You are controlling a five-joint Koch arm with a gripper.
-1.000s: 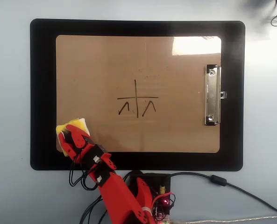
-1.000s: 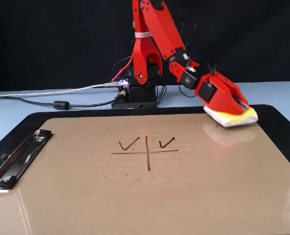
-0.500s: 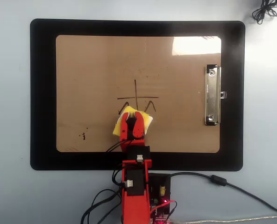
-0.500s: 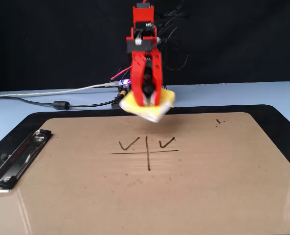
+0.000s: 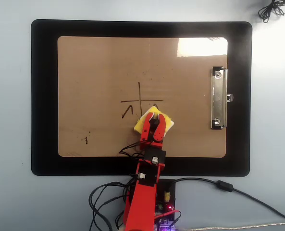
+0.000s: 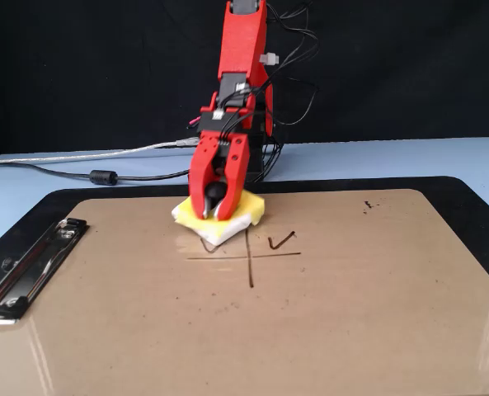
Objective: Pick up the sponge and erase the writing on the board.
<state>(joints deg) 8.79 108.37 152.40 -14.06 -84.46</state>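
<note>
— On the pale worktop (image 5: 12,202) lay a black mat (image 5: 43,96), and on that the board (image 5: 94,62), clip (image 5: 218,98) at the overhead view's right?

— Yes! The red arm (image 5: 143,202) reached in, jaws clenched on the sponge (image 6: 228,221).

— Where?

— Pressed on the writing (image 5: 138,98), covering one small mark.

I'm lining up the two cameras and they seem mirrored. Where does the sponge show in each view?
Overhead view: the sponge lies just below and right of the cross in the writing, under the gripper.
Fixed view: the sponge lies left of the cross, above its horizontal stroke, covering one V mark.
Shared landmark: the board's metal clip, at right overhead, at left in the fixed view.
</note>
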